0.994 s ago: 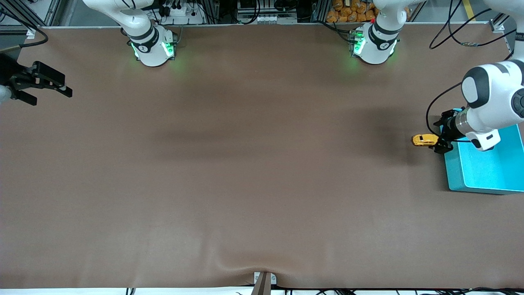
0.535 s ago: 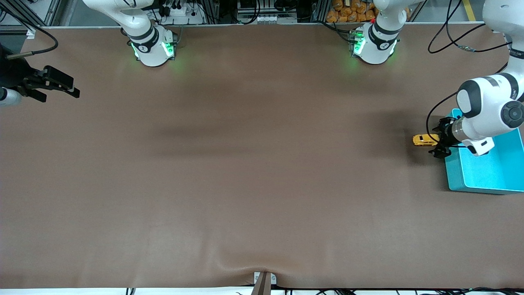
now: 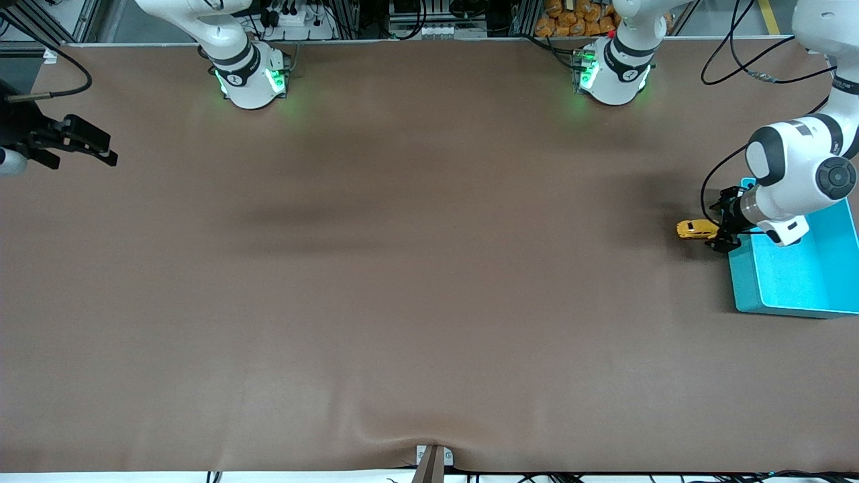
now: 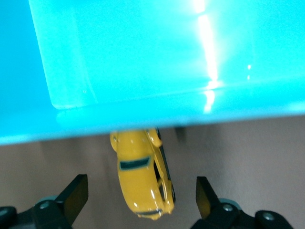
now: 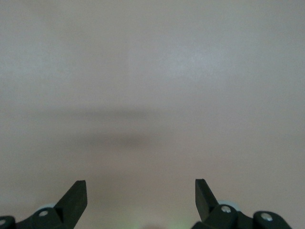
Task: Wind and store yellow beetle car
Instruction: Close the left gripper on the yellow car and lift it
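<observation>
The yellow beetle car (image 3: 696,230) sits on the brown table, just beside the teal bin (image 3: 742,285), on the bin's side toward the table's middle. My left gripper (image 3: 717,229) is low at the bin's edge and open. Its fingers straddle one end of the car without touching it. In the left wrist view the car (image 4: 141,179) lies between the spread fingers of the left gripper (image 4: 142,196), with the bin's wall (image 4: 143,62) just past it. My right gripper (image 3: 106,149) waits open and empty at the right arm's end of the table; it also shows in the right wrist view (image 5: 140,195).
The teal bin is open-topped and its inside (image 3: 805,268) shows nothing in it. The left arm's white wrist (image 3: 798,168) hangs over the bin. A small metal bracket (image 3: 433,459) sits at the table's edge nearest the front camera.
The left arm's wrist has swung a little toward its base while the gripper stays at the car. The car has not moved. The right gripper has shifted slightly.
</observation>
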`<state>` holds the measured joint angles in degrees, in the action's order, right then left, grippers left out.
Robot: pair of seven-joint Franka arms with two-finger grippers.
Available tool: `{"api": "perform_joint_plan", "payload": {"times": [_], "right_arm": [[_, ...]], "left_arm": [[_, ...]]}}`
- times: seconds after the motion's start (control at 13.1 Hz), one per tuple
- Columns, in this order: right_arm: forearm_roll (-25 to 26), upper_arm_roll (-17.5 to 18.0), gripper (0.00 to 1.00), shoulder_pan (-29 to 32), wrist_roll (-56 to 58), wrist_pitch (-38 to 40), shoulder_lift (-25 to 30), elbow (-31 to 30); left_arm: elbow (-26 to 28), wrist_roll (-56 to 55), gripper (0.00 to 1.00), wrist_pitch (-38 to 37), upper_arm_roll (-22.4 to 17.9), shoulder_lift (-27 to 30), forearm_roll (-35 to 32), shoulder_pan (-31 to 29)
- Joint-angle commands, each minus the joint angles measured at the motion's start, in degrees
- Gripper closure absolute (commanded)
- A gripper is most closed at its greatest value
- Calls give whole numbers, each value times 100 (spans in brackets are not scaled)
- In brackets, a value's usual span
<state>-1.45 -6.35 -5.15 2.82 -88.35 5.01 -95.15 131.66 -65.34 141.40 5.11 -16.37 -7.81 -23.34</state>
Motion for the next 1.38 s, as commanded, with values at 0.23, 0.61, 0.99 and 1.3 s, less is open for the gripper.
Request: {"api": "perform_joint_plan", "payload": {"times": [0.23, 0.61, 0.99, 1.3], "right_arm": [[128, -130, 0, -179, -45, -200, 282, -250], [66, -156, 0, -188, -54, -147, 273, -214], [66, -156, 0, -162, -54, -129, 247, -170], [66, -156, 0, -153, -54, -138, 238, -162]], "left_arm": [[378, -120, 0, 379, 43, 143, -177, -83], [492, -163, 0, 582, 60, 152, -169, -118], [528, -480, 11, 696, 60, 117, -177, -118], [528, -480, 39, 802, 60, 64, -177, -118]]}}
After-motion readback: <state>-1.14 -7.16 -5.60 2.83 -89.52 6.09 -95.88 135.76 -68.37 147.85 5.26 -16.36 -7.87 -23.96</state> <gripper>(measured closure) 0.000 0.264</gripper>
